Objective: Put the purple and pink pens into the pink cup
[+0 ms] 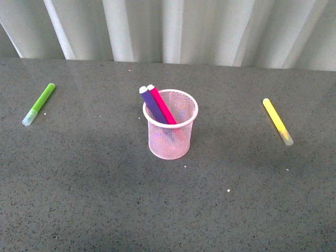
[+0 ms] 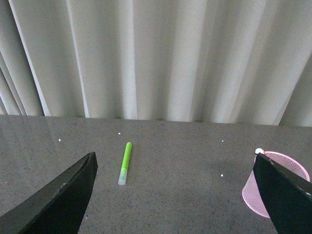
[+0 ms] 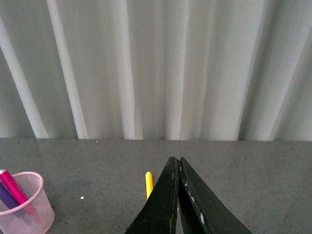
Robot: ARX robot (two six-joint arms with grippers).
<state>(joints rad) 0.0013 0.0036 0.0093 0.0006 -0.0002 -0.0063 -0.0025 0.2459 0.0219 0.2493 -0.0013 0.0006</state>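
Front view: pink cup (image 1: 170,131) stands upright at the middle of the grey speckled worktop (image 1: 168,210), no arm in frame. Cup is light pink wire mesh, round, slightly tapered toward the base, with a solid rim. Both task pens are inside it, leaning together toward the rear-left of the rim: purple pen (image 1: 153,104) on the left, pink pen (image 1: 161,105) touching it on the right, their pale rounded ends sticking up above the rim and their lower barrels visible through the mesh. Green marker (image 1: 39,104) lies flat well to the left of the cup; yellow marker (image 1: 277,121) lies flat well to the right, both apart from it. Pleated white curtain (image 1: 168,29) behind the worktop. Left wrist view: left gripper (image 2: 180,195) has its fingers (image 2: 63,200) spread wide apart, nothing between them; green marker (image 2: 125,163) lies on the worktop between them, farther off, and the pink cup (image 2: 253,192) shows beside the other finger. Right wrist view: right gripper (image 3: 177,204) has its fingers (image 3: 163,209) pressed together, holding nothing; yellow marker (image 3: 149,184) just behind them, pink cup (image 3: 27,204) with pink pen (image 3: 13,186) and purple pen (image 3: 7,196) at the frame edge.
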